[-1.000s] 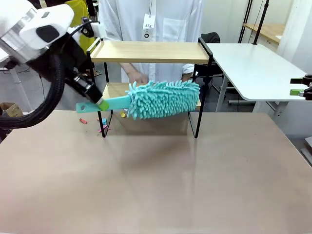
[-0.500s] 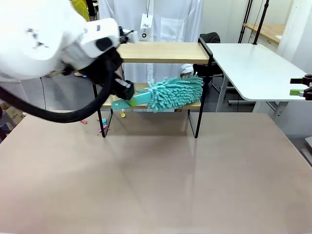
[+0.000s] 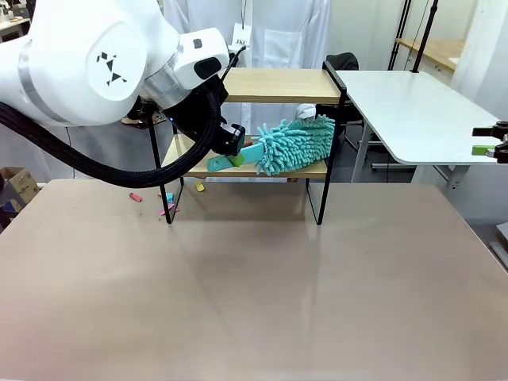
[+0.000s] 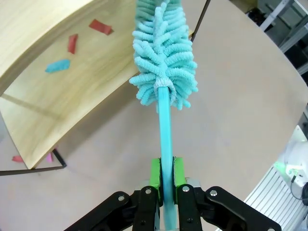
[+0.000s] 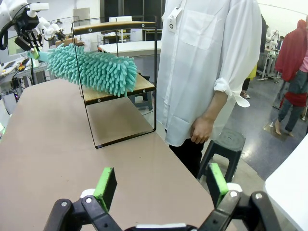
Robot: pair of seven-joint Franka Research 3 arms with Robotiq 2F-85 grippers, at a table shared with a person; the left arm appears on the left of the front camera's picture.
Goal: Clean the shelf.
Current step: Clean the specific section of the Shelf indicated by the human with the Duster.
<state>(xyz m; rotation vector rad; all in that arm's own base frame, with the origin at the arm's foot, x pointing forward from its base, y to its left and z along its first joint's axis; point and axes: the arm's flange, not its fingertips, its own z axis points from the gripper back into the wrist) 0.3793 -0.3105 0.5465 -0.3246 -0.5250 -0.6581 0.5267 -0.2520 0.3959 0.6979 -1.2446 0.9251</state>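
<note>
Left arm swung farther right since half a second back, duster (image 3: 292,144) head now at the lower board of the shelf (image 3: 274,84); it stands at the far edge of the table (image 3: 254,278), one person (image 5: 202,72) behind it. Left pincer (image 4: 164,174) clamped on the duster handle, right pincer (image 5: 161,185) with fingers wide apart. Left wrist view adds three bits on that board: two red scraps (image 4: 101,26), one blue scrap (image 4: 57,65).
</note>
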